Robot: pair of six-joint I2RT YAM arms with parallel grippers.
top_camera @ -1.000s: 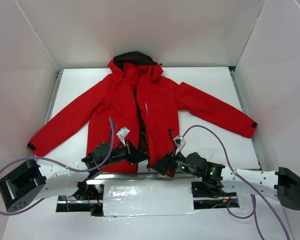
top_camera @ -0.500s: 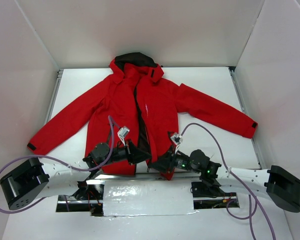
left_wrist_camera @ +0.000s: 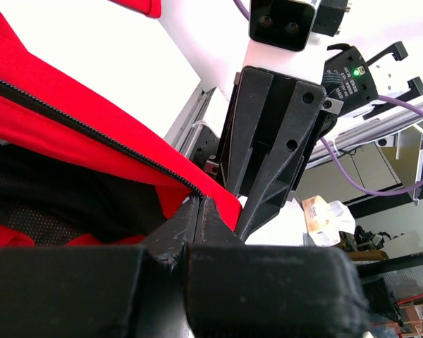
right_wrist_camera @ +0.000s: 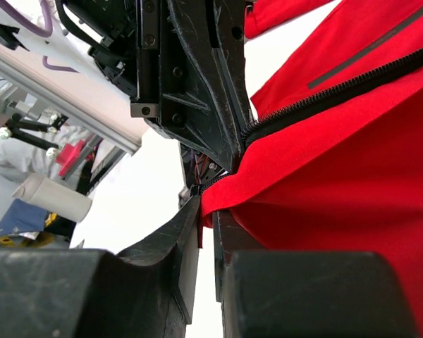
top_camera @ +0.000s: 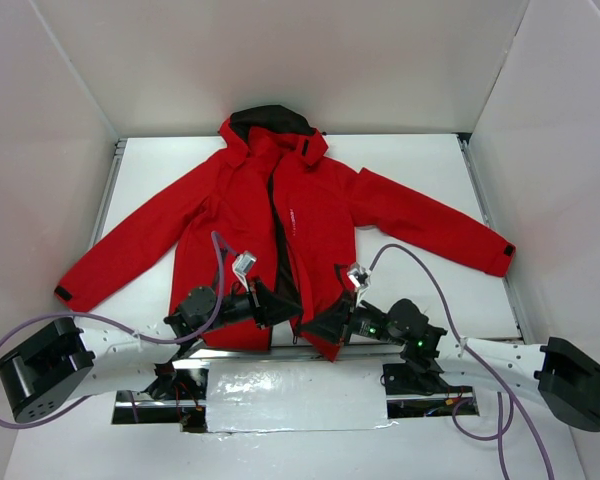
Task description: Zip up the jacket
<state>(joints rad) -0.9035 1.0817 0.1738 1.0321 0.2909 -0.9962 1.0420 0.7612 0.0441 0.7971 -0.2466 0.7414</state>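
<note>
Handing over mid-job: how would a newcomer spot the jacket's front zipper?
A red jacket lies spread on the white table. Its front zipper runs down the middle from collar to hem. Unlike the slanted pocket zipper, it is straight and gapes open, dark inside.

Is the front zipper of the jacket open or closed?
Open: the front edges of the jacket lie apart, dark lining showing between them.

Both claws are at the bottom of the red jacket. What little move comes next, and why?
Probably bring the two bottom zipper ends together. The left gripper is pinched shut at the lower end of one zipper edge of the jacket, and the right gripper grips the same front edge. The front lies open, dark lining showing, so the ends must meet before zipping.
</note>
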